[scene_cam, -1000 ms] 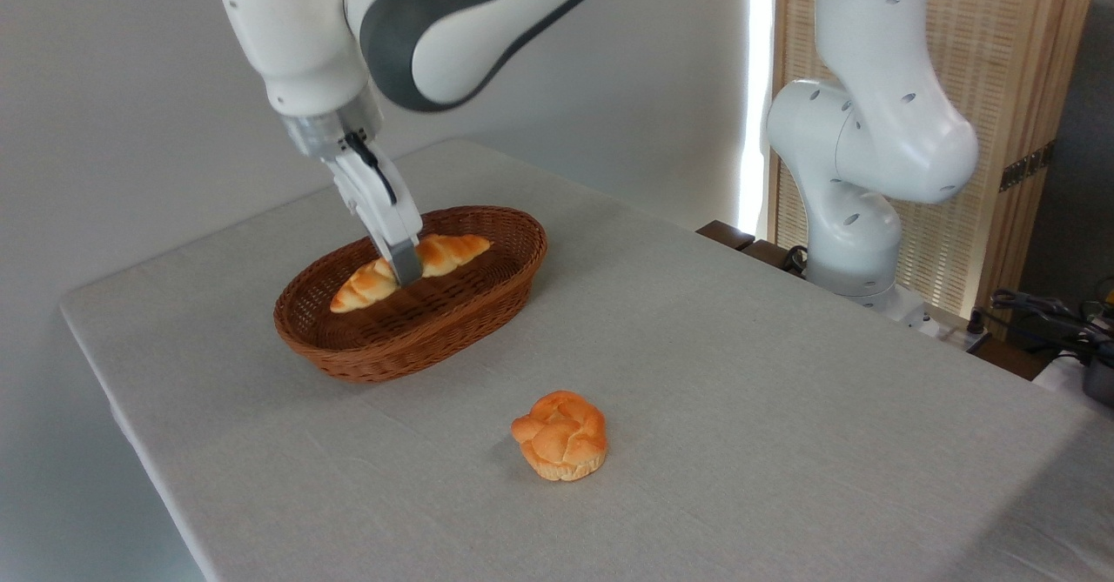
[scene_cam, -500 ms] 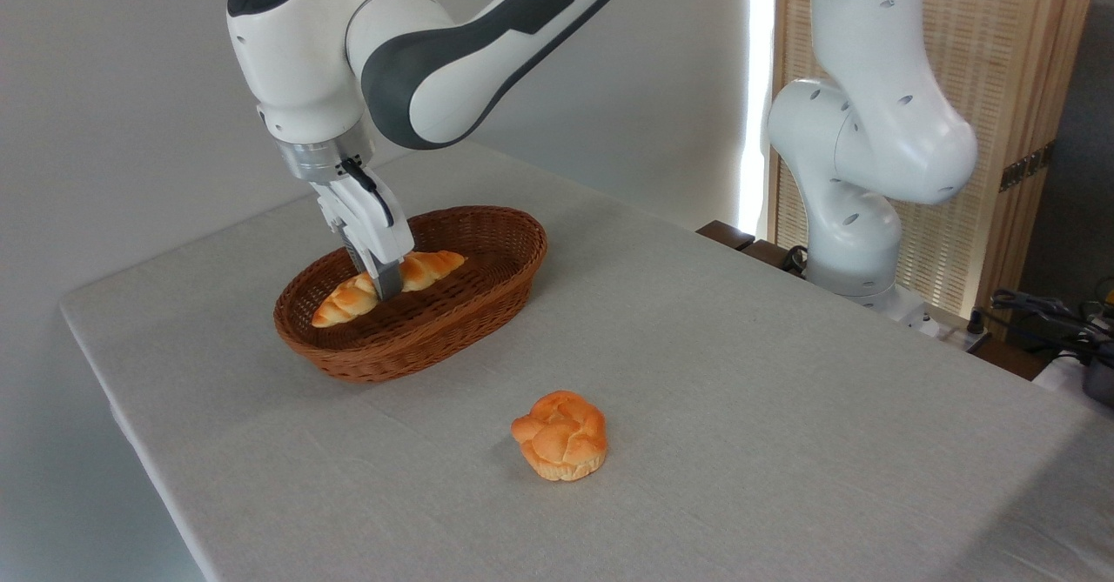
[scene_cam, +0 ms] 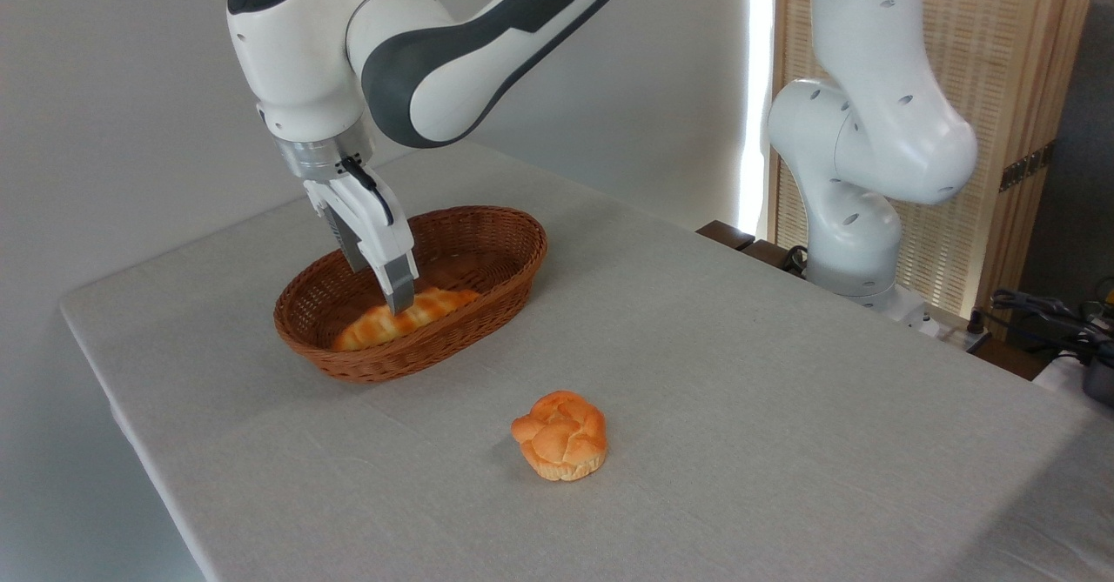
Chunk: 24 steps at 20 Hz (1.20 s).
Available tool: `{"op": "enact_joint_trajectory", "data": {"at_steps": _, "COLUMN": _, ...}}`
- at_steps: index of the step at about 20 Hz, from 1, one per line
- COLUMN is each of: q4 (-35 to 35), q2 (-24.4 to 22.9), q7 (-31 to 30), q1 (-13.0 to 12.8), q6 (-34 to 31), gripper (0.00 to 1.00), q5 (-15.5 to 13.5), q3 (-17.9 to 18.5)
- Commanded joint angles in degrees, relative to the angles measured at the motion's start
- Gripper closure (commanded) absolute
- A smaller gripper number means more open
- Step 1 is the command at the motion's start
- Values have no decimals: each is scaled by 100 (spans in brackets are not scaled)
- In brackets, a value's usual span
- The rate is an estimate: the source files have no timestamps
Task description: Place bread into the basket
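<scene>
On the grey-clothed worktop point(scene_cam: 696, 373) the bread point(scene_cam: 396, 319) has dropped to the basket point(scene_cam: 487, 286) floor, the pincer point(scene_cam: 396, 299) (fingers now parted, empty) just above it: placement looks done.

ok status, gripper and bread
Gripper low in basket, open or shut unclear. Bread lying in basket by near wall. Bun on table, clear of it.

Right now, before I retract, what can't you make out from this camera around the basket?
- Jaws' state: the gripper is seen side-on, so any gap is hidden.
- Contact: whether the gripper touches the bread.
- Bread's underside and near edge: behind the basket wall.
- Basket floor: mostly blocked by the near wall.
</scene>
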Motion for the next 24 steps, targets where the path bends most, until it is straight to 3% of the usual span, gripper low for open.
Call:
{"op": "enact_joint_trajectory", "data": {"at_steps": 1, "q4": 40, "q2": -228, "q7": 4, "q1": 22, "q6": 73, "gripper": 0, "q5": -12, "q3": 91}}
{"op": "enact_joint_trajectory", "data": {"at_steps": 7, "q4": 795, "q2": -492, "q7": 39, "q1": 93, "q6": -32, "gripper": 0, "q5": 1068, "q3": 529}}
{"op": "enact_joint_trajectory", "data": {"at_steps": 13, "q4": 1516, "q2": -483, "q7": 1936, "q1": 93, "q6": -1278, "gripper": 0, "q5": 1016, "q3": 1557}}
{"op": "enact_joint_trajectory", "data": {"at_steps": 18, "q4": 1649, "q2": -667, "q7": 1737, "q1": 84, "q6": -1675, "gripper": 0, "q5": 1025, "q3": 1866}}
{"op": "enact_joint_trajectory", "data": {"at_steps": 21, "q4": 1640, "q2": -729, "q7": 1053, "q1": 84, "q6": -1676, "gripper": 0, "q5": 1016, "q3": 1797}}
{"op": "enact_joint_trajectory", "data": {"at_steps": 24, "q4": 1562, "q2": -799, "q7": 971, "q1": 84, "q6": -1693, "gripper": 0, "q5": 1051, "q3": 1647}}
